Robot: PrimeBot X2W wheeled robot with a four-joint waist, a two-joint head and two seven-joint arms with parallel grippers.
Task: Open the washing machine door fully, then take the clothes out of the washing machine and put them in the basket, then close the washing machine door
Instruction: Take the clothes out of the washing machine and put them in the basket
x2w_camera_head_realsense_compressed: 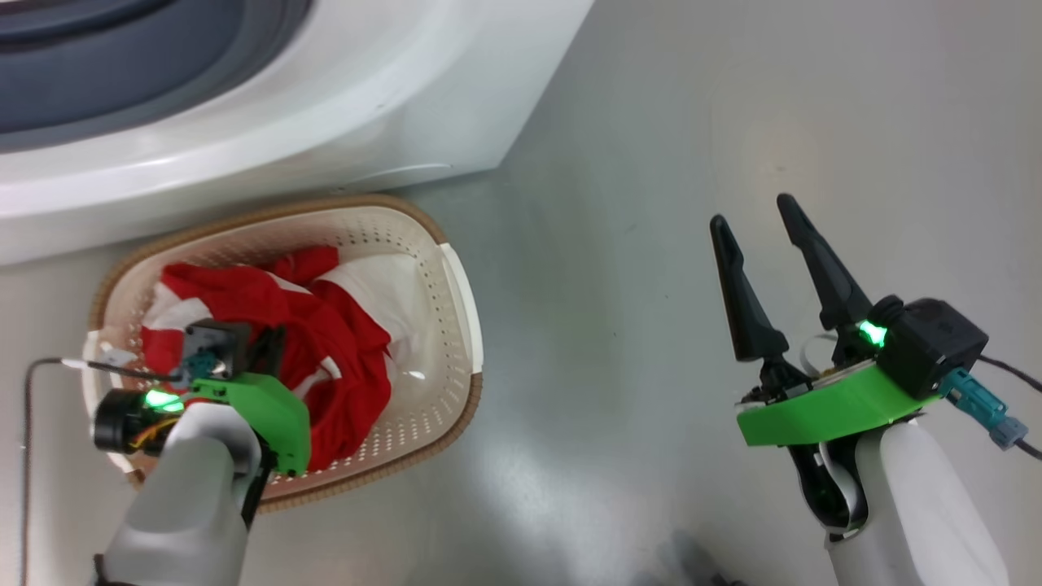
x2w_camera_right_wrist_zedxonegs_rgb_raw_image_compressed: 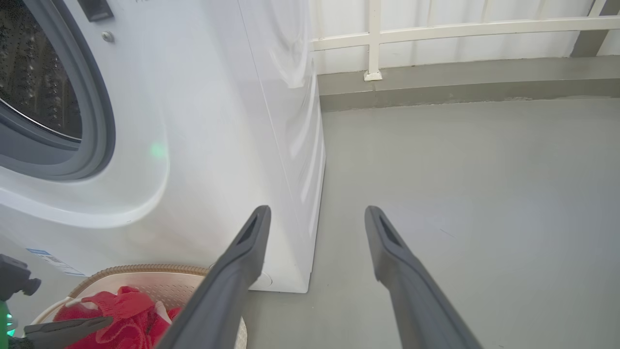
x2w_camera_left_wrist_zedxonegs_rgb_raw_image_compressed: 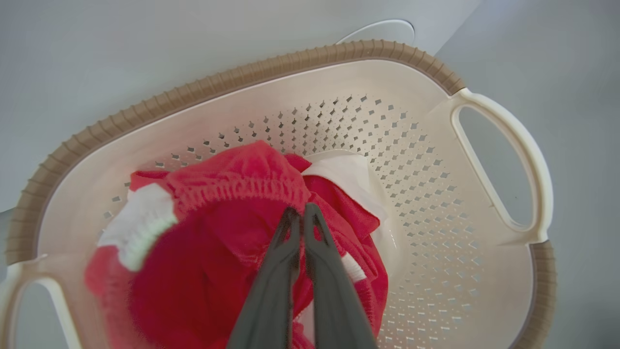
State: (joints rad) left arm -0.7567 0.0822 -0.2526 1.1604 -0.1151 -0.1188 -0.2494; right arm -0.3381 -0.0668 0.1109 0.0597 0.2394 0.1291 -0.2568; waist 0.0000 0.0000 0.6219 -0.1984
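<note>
Left tool [x2w_camera_left_wrist_zedxonegs_rgb_raw_image_compressed: 300, 213] closed, tips down in the red clothes [x2w_camera_left_wrist_zedxonegs_rgb_raw_image_compressed: 218, 232], which lie in the basket [x2w_camera_left_wrist_zedxonegs_rgb_raw_image_compressed: 193, 94] by the washing machine [x2w_camera_right_wrist_zedxonegs_rgb_raw_image_compressed: 203, 145]; pinching cloth or not, we can't tell. Right tool [x2w_camera_head_realsense_compressed: 750, 210] open, empty, over floor [x2w_camera_head_realsense_compressed: 635, 342]. We reckon unloading approx. done; door closing still left.

Head looks down; all views share the basket [x2w_camera_head_realsense_compressed: 383, 224].

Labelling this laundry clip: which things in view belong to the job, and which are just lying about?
Job: washing machine, basket, clothes, left pincer, right pincer.
Just about: white railing, grey floor.
</note>
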